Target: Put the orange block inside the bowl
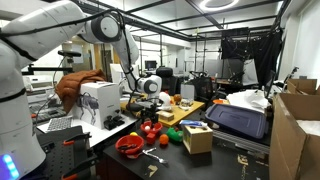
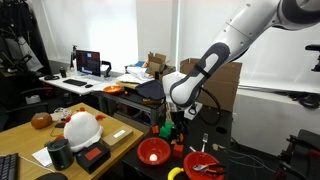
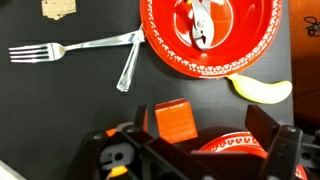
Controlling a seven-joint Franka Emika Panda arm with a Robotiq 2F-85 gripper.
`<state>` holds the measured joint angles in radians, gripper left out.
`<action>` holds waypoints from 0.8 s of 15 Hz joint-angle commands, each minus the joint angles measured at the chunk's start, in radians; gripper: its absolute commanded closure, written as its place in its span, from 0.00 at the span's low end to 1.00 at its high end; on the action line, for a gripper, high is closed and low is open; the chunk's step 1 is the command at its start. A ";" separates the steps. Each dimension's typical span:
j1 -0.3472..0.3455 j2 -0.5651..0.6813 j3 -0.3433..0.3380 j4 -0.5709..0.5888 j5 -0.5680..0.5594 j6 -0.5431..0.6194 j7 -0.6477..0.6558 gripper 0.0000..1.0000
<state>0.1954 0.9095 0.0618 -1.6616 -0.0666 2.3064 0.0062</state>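
Note:
The orange block [image 3: 177,122] lies on the dark table between my gripper's [image 3: 200,120] fingers, close to the left finger in the wrist view. The fingers are wide apart and open. Just under the gripper, the patterned rim of the bright red bowl [image 3: 236,143] shows, mostly hidden by the gripper body. In both exterior views the gripper [image 1: 150,101] [image 2: 174,120] hangs low over the table, with the bowl [image 2: 152,151] close by. I can make out the block in the exterior views.
A second red bowl [image 3: 205,35] [image 2: 205,165] holds a metal tool. A fork and another utensil [image 3: 95,47] lie beside it, and a yellow banana-like piece [image 3: 262,90] lies on its other side. A cardboard box [image 1: 197,137] and a blue case [image 1: 237,120] stand nearby.

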 commanded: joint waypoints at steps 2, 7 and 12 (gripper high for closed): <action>-0.048 0.085 0.050 0.093 0.019 -0.080 -0.093 0.00; -0.057 0.148 0.044 0.142 0.011 -0.094 -0.108 0.00; -0.053 0.204 0.053 0.210 0.010 -0.087 -0.113 0.00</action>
<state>0.1477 1.0770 0.1007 -1.5159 -0.0615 2.2497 -0.0782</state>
